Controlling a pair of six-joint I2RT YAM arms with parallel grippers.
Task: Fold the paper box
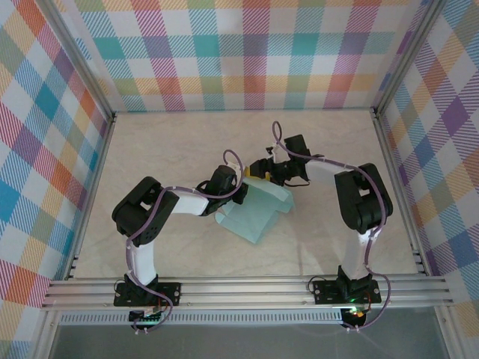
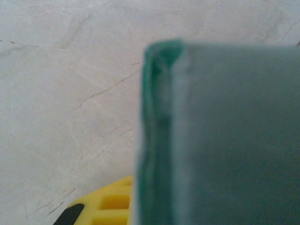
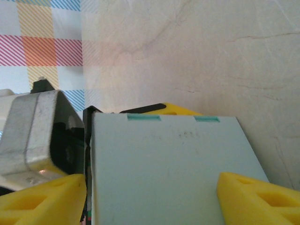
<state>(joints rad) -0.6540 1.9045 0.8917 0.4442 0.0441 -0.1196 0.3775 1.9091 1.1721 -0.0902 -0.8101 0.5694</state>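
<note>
Paper box (image 1: 258, 213) card, pale mint, sits near the middle of the counter (image 1: 187, 149), between the two arms, with its far edge up where both claws meet. The left arm rises from its base at the near rail to a bent elbow, and its forearm reaches right and slightly away, bringing the left claw (image 1: 241, 193) onto the sheet's far-left edge. In the left wrist view a folded edge of the card stands blurred right against the lens. One yellow finger (image 2: 105, 206) presses against its side and the other is hidden behind the card, so this claw looks clenched on the box. The right arm stands up from its base, folds at a high elbow and stretches its forearm left, so the right claw (image 1: 260, 173) points at the left one, just beside it, over the card's far corner. In the right wrist view its two yellow fingers (image 3: 255, 197) are spread wide, released, with a flat panel of the card between them. One finger overlaps the panel's edge, and a thin dark gap separates the other from it. Two darker green slots (image 3: 144, 117) mark that panel's far edge. A yellow finger tip pokes out behind the edge, next to a grey metal housing (image 3: 33, 136). Plaid walls (image 1: 254, 52) ring the counter.
</note>
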